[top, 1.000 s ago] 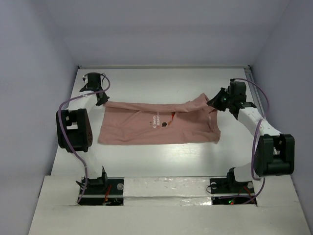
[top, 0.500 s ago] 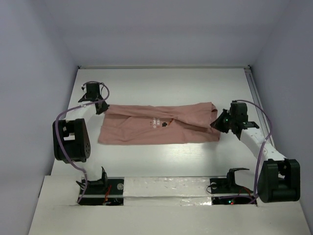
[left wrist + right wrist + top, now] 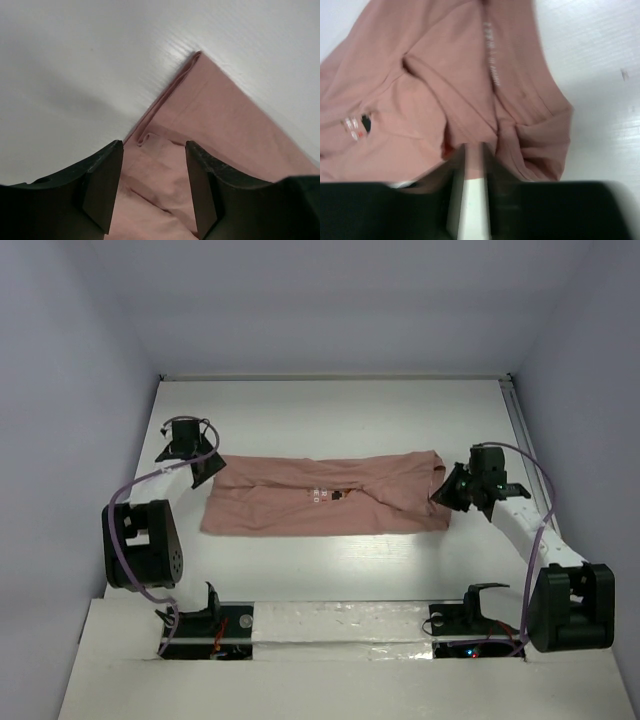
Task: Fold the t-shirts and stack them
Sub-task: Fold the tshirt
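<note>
White table (image 3: 330, 410) is filling the floor of a pale, plain-walled booth, and the shirt (image 3: 300, 505) is lying across its middle as a long pink band running left to right. Small white lettering (image 3: 322, 494) with a red and a dark mark beside it is showing near the band's centre. It is too small to read from above. The right wrist view is catching the same print (image 3: 355, 122) at its left edge and a thin line of white text (image 3: 490, 60) along a seam, both blurred past reading.

At the band's far left corner, the left gripper (image 3: 207, 468) is hovering with its fingers (image 3: 102, 185) spread and nothing between them. Its own camera is showing the pink corner lying flat on the table under the gap. At the right end, the right gripper (image 3: 447, 490) is sitting just beside the bunched cloth. Its fingers (image 3: 457, 200) are standing slightly apart, with white table showing through the narrow slit and no cloth pinched.

A second ago both grippers were pinching the shirt's far edge and holding it up, with the cloth spreading wider and more of the print showing. Now that edge is folded over toward the near side, the band is narrower, and the left gripper is letting go.
</note>
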